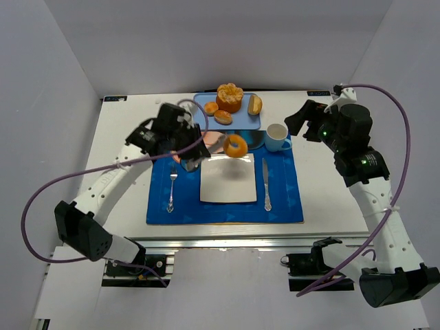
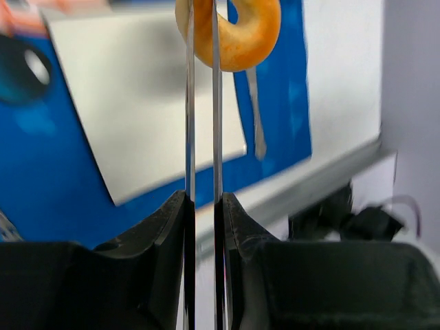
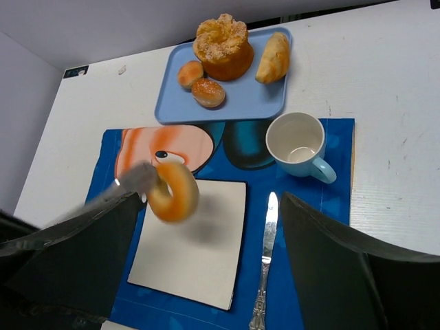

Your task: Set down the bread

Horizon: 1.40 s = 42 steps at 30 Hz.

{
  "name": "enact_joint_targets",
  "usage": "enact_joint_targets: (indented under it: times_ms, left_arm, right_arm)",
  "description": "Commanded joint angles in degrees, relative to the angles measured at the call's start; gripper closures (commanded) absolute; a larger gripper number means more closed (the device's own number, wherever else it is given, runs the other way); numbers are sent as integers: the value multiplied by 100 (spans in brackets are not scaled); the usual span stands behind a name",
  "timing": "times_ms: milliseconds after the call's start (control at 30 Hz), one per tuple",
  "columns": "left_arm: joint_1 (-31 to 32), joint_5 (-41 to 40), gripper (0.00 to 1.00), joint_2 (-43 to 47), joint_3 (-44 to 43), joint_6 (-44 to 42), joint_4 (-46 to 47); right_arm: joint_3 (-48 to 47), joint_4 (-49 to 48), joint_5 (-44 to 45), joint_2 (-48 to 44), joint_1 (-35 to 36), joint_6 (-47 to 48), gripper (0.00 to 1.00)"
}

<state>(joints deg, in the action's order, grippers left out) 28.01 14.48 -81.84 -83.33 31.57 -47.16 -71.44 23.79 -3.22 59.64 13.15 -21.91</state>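
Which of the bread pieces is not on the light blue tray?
The golden ring-shaped bread, pinched by metal tongs in the air by the white square plate; the other four breads sit on the light blue tray.

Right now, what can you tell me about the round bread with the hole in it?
The ring bread is golden-orange, smooth and bagel-shaped, with one hole through its middle. It stands on edge in the air, pinched between the two blades of the thin metal tongs, which the left fingers squeeze shut. It hangs over the far edge of the white plate and touches only the tongs.
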Motion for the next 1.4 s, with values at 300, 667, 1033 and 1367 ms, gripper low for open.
enact_joint_targets:
  times_ms: [300,667,1033,1367]
  left_arm:
    - [1101,-613,100,687,1759,780,655]
    - [1145,-744,57,406,1531,499,207]
    - [1145,-1193,45,222,434,464,-547]
    - [610,-1722,51,-786,-814,736,-559]
  right_arm:
    - [174,91,-47,-128,12,-94,11]
    - [253,99,-38,-154,4,-94,11]
    - [271,-59,-82,-14,12,-155,11]
    - [96,-287,-29,382,12,-261,11]
